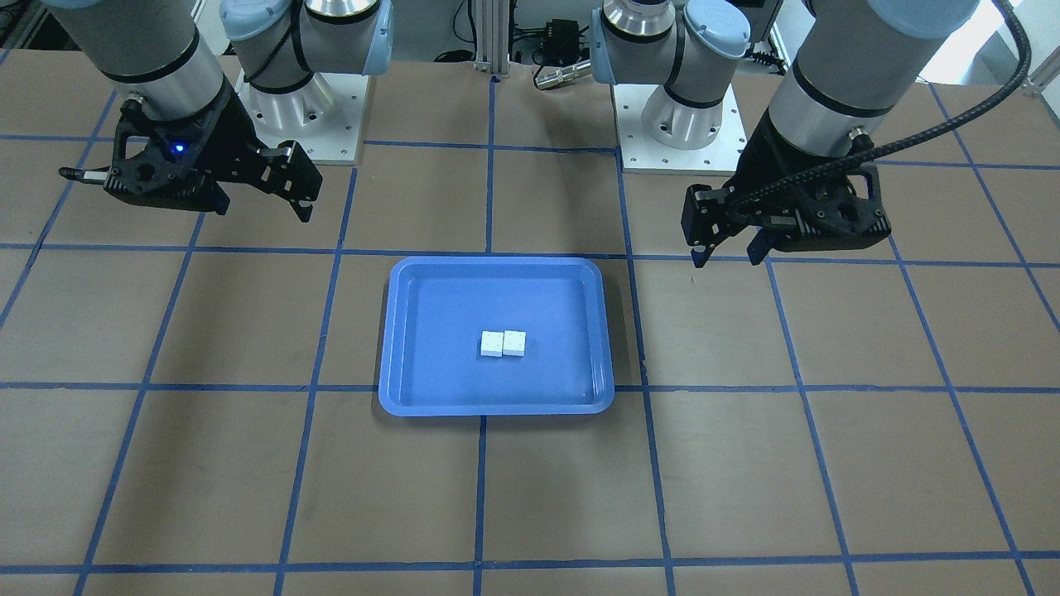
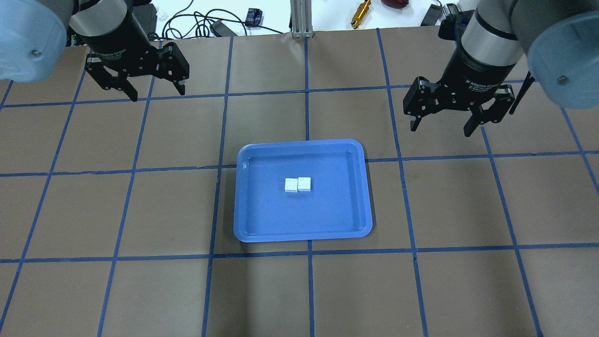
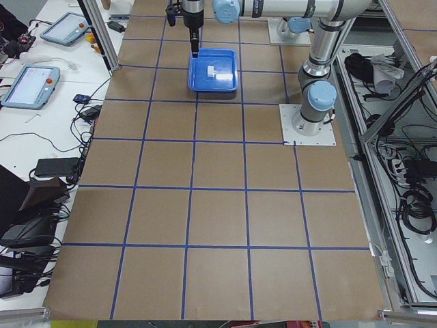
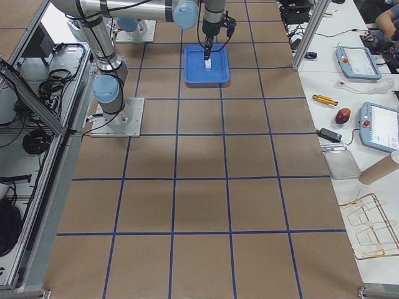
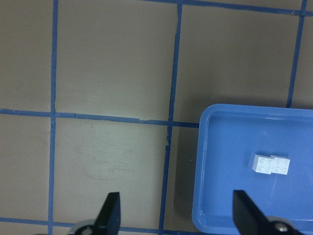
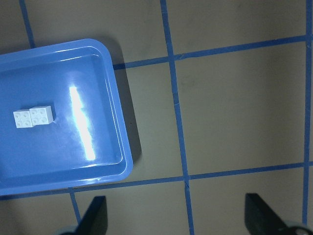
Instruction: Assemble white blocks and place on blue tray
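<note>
The two white blocks (image 1: 503, 343) lie side by side, touching, near the middle of the blue tray (image 1: 497, 263). They also show in the overhead view (image 2: 298, 184) on the tray (image 2: 302, 144). My left gripper (image 2: 158, 95) is open and empty, raised above the table, far back-left of the tray. My right gripper (image 2: 440, 131) is open and empty, raised to the tray's back-right. The left wrist view shows the blocks (image 5: 271, 164) in the tray (image 5: 220, 171) beside an open finger (image 5: 110, 215). The right wrist view shows the blocks (image 6: 33, 116) in the tray (image 6: 115, 112).
The brown table top carries a grid of blue tape lines (image 2: 306, 93). The two arm bases (image 1: 306, 116) (image 1: 679, 124) stand at the robot's side of the table. Cables and a gold cylinder (image 2: 360, 9) lie beyond the far edge.
</note>
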Tool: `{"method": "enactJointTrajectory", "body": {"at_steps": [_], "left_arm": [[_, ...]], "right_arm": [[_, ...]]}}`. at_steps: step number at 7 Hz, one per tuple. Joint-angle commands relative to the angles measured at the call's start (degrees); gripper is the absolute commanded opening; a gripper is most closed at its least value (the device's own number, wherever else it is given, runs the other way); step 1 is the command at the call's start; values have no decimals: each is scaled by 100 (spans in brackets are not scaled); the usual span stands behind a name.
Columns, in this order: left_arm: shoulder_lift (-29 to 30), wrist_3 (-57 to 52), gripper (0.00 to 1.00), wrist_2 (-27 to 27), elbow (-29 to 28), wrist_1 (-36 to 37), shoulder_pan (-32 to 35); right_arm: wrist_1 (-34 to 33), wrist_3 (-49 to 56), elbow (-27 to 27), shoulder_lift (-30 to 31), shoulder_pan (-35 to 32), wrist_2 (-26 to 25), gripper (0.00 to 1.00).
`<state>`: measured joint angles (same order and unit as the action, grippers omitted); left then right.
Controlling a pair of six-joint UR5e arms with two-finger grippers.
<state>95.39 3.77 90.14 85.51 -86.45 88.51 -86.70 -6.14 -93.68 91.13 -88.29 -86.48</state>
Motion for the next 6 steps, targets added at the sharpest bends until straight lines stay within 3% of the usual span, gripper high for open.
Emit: {"method": "enactJointTrajectory", "body": {"at_steps": [1, 3, 4, 6], "left_arm": [[-46, -7, 100, 21, 36, 49, 61], [-169, -7, 100, 30, 36, -4, 70], [-257, -7, 100, 30, 44, -39, 70], [-153, 80, 100, 12, 44, -22, 96]], "right_arm": [[529, -132, 305, -51, 23, -27, 100], [566, -581, 359, -51, 5, -106, 100], [479, -564, 324, -42, -21, -533, 100], [145, -547, 280, -60, -65, -511, 100]]}}
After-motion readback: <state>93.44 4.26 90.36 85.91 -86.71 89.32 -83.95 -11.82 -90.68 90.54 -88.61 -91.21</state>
